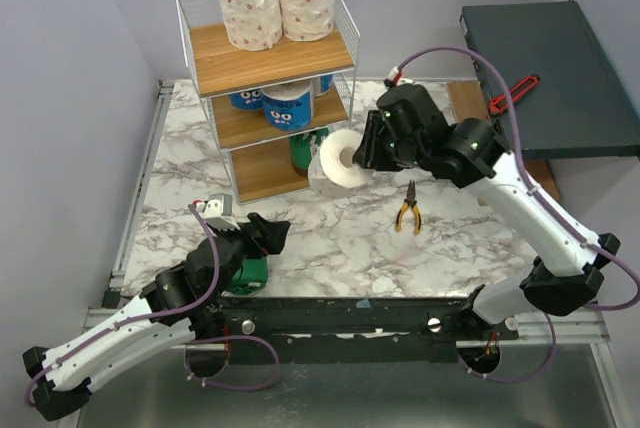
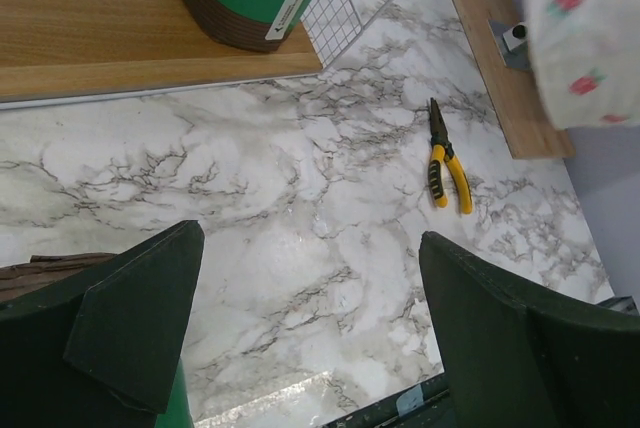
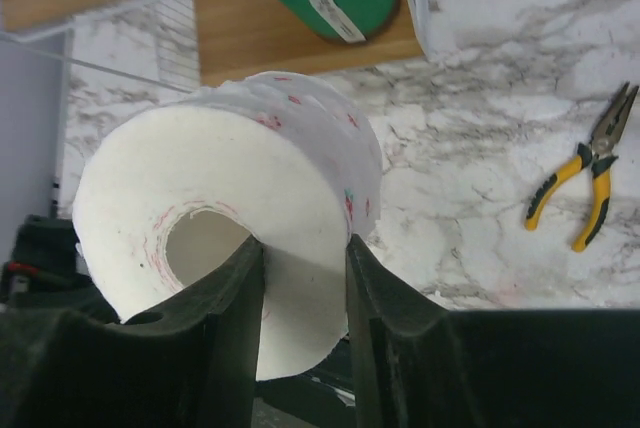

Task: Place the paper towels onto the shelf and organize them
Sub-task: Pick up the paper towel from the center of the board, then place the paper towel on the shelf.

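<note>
The right gripper point(image 3: 302, 246) clamps the wall of a speckled roll point(image 1: 340, 160), one finger inside the core and the other outside. The roll is held above the table point(image 1: 340, 238), just in front of the shelf's point(image 1: 270, 58) bottom tier, its axis tilted and its open core facing up and toward the arms. The left gripper point(image 2: 310, 238) gapes empty beside a green roll point(image 1: 252, 270).

We find the shelf point(image 1: 215, 60) at upper centre, a paper towel roll point(image 1: 330, 173) just right of its lowest board, the pliers point(image 1: 407, 211) further right.
</note>
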{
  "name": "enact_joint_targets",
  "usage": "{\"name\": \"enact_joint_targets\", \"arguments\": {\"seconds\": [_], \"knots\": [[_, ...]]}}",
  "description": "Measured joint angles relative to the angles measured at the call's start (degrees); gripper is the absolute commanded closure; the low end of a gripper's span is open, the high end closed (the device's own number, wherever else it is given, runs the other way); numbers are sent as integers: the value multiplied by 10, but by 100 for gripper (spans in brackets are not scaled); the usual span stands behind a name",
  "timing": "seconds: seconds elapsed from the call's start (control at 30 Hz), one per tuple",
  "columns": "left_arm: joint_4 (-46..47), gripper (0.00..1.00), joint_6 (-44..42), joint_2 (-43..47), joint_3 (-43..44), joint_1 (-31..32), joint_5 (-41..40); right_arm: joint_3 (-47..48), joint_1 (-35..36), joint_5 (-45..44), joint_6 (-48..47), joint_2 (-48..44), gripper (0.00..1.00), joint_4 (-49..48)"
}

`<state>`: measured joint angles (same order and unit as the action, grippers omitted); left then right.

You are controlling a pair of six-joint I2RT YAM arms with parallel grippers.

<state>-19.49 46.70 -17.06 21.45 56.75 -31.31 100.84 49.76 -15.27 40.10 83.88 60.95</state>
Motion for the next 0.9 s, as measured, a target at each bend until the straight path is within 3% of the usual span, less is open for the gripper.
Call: {"name": "enact_joint_targets", "arguments": {"seconds": [0.4, 0.67, 0.9], "knots": [[-13, 7, -56, 8, 58, 0, -39, 406, 0, -1, -67, 113, 64, 112], [30, 6, -153, 3, 131, 0, -76, 403, 0, -1, -72, 134, 63, 74], [150, 3, -283, -13, 158, 0, -97, 395, 0, -1, -70, 132, 62, -16]]}}
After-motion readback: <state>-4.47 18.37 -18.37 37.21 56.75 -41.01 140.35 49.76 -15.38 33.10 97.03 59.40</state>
